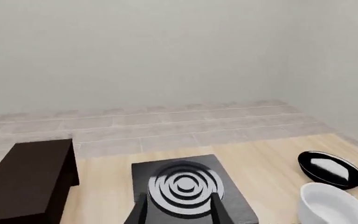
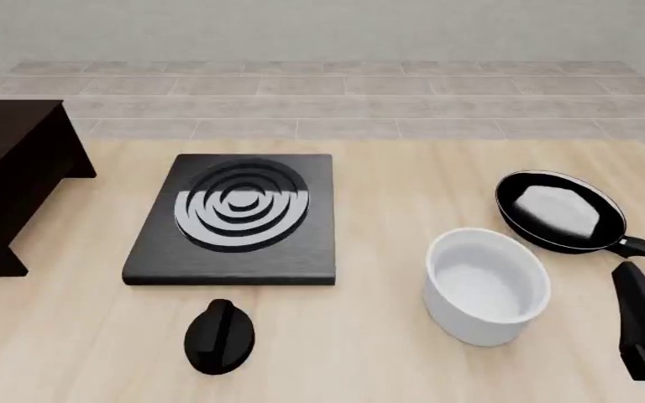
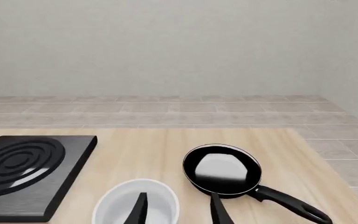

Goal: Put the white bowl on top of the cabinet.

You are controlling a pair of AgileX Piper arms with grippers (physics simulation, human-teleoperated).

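The white bowl stands upright on the table at the right, just in front of the pan; it also shows in the right wrist view and the left wrist view. The dark brown cabinet stands at the far left, with its flat top bare; it also shows in the left wrist view. My right gripper is open and empty, to the right of the bowl and apart from it. Its fingers point past the bowl's rim. My left gripper is open and empty, out of the front view.
A flat black stove plate with concentric rings lies between the cabinet and the bowl. A black frying pan with a white glare sits behind the bowl, its handle pointing towards the right edge. Tiled floor lies beyond the table's far edge.
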